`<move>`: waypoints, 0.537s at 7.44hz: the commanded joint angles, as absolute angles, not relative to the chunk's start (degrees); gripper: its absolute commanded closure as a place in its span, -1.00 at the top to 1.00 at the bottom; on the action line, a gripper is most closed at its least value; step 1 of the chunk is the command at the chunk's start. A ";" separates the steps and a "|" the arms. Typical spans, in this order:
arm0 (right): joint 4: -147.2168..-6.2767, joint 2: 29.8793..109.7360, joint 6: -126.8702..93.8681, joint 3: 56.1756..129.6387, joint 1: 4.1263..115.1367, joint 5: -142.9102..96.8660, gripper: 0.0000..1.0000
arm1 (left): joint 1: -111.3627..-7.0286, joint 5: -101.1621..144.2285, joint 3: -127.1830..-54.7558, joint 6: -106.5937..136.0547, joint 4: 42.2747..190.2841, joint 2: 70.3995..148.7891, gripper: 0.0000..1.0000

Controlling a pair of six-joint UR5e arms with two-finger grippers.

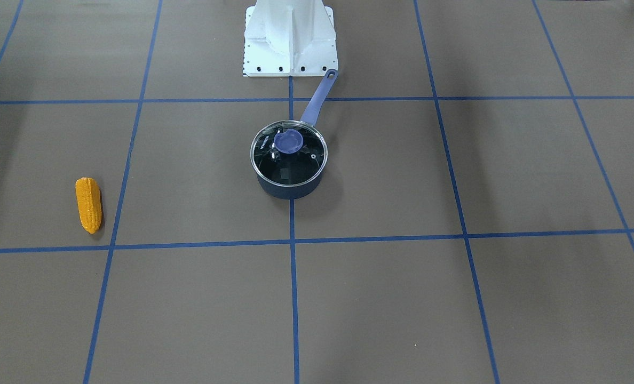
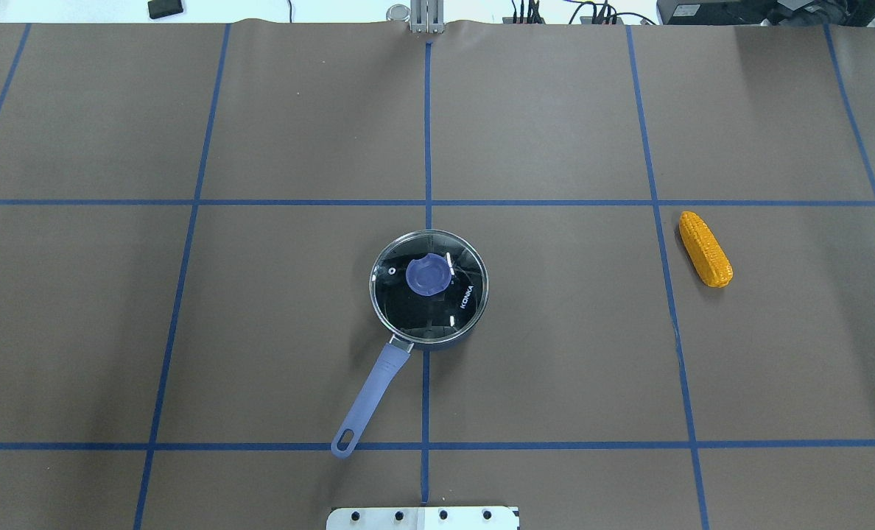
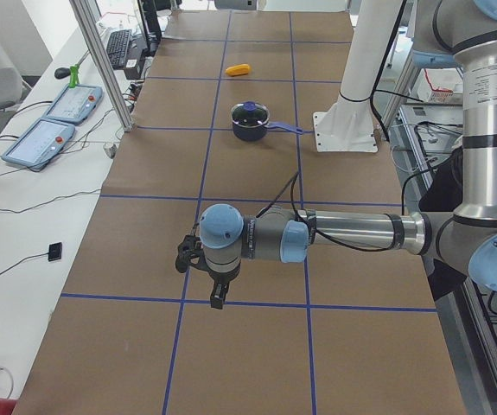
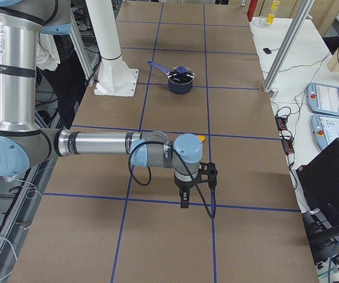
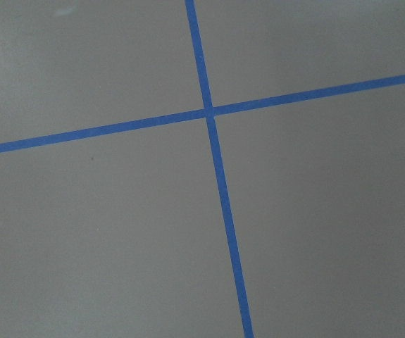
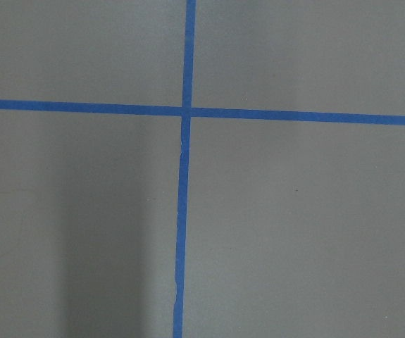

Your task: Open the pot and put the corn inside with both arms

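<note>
Pot (image 2: 429, 294) lidded, corn (image 2: 705, 249) apart, left hand (image 3: 216, 298), right hand (image 4: 184, 201) pointing downward

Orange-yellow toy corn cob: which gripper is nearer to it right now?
Right. The right gripper hovers nearer to the orange-yellow toy corn cob; the left gripper is far off, beyond the dark navy glass-lidded saucepan.

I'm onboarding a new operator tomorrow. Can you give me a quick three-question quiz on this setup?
1. True or false: the lid is on the pot.
2. The corn lies: A) on the robot's left B) on its right C) in the pot.
3. Fill in: the handle points toward the robot's white ____.
Key: 1 true; 2 B; 3 base.
</note>
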State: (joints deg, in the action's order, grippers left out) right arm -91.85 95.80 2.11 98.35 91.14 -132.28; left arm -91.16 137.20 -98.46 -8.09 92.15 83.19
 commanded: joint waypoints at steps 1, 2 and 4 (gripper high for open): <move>-91.85 95.80 2.02 98.52 91.14 -132.36 1.00 | -91.23 137.72 -99.22 -8.09 92.11 83.14 0.97; -91.85 95.80 2.02 98.79 91.06 -132.54 1.00 | -91.14 137.72 -99.40 -8.00 92.11 83.14 0.97; -91.85 95.54 1.93 99.05 91.14 -132.63 1.00 | -91.14 137.72 -99.67 -8.00 92.20 83.14 0.97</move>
